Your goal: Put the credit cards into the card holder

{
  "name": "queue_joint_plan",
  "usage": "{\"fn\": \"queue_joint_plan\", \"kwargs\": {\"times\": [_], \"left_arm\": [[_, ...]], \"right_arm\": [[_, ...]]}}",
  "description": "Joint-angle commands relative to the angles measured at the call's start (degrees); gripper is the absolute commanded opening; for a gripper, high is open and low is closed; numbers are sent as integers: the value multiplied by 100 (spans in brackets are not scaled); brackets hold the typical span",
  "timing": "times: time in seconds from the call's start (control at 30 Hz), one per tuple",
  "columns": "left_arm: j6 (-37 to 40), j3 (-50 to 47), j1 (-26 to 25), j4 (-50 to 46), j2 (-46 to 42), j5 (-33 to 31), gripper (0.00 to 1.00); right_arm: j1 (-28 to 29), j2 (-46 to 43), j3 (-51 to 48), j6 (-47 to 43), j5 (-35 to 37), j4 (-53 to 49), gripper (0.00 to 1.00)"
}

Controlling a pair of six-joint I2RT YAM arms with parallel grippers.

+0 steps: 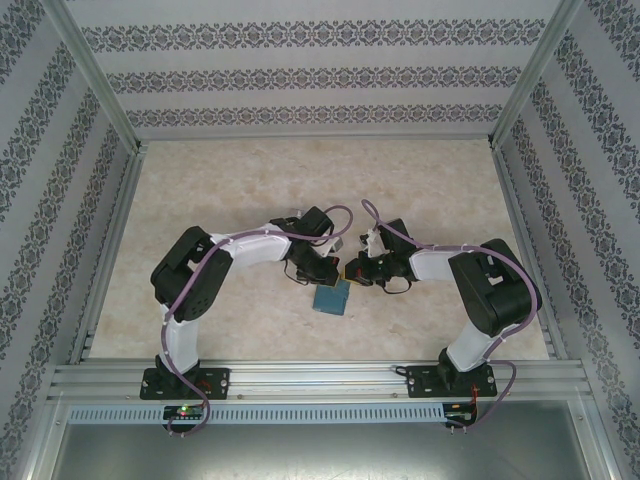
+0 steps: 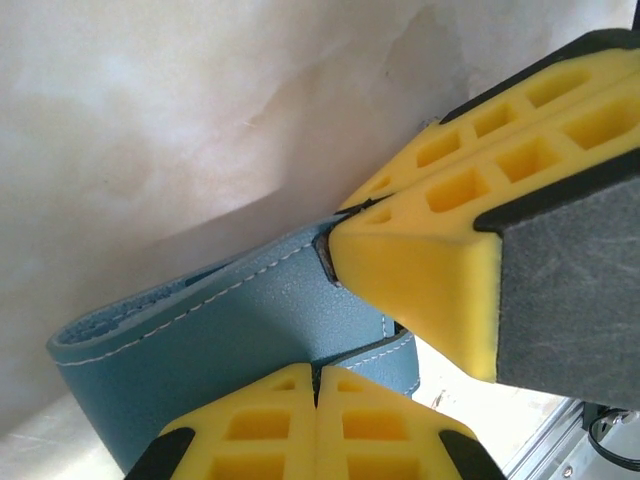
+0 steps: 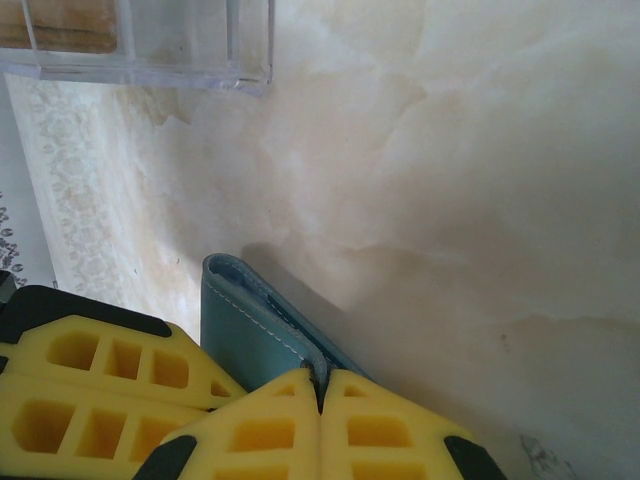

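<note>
The card holder (image 1: 330, 297) is seen near the middle of the table (image 1: 300, 180), slightly toward the near edge, between the two gripper heads. In the left wrist view it (image 2: 230, 330) is shown as a teal folded band with pale stitching along its edge, and a shadow is cast on the surface behind it.

The right gripper (image 1: 352, 272) is closed on it. In the right wrist view the wallet's stitched edge (image 3: 250, 330) is taken in between the yellow fingertips (image 3: 320, 385), and from the left wrist the same pinch is seen at the wallet's corner (image 2: 338, 225).

The left gripper (image 1: 316, 277) is shut too, its tips pressed together (image 2: 315, 385) right against the teal face, but whether a layer is caught cannot be told.

A clear plastic case (image 3: 180, 60) is seen farther off on the marbled table, well apart from the wallet. Something tan-brown is visible through it, and whether that is the credit cards cannot be told.
</note>
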Motion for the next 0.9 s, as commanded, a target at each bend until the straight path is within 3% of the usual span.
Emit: {"fn": "queue_joint_plan", "kwargs": {"times": [0.0,0.3,0.53,0.87], "left_arm": [[-147,-294,61,36,-144,-47,0],[-151,-255,52,-44,-197,24,0],[-435,-299,44,249,-403,432,0],[-413,-194,17,-109,-402,121,0]], "right_arm": [[79,-1,91,-32,276,-251,0],[117,39,118,-5,285,-225,0],[123,87,100,-14,285,-216,0],[132,74,91,-5,330,-188,0]]}}
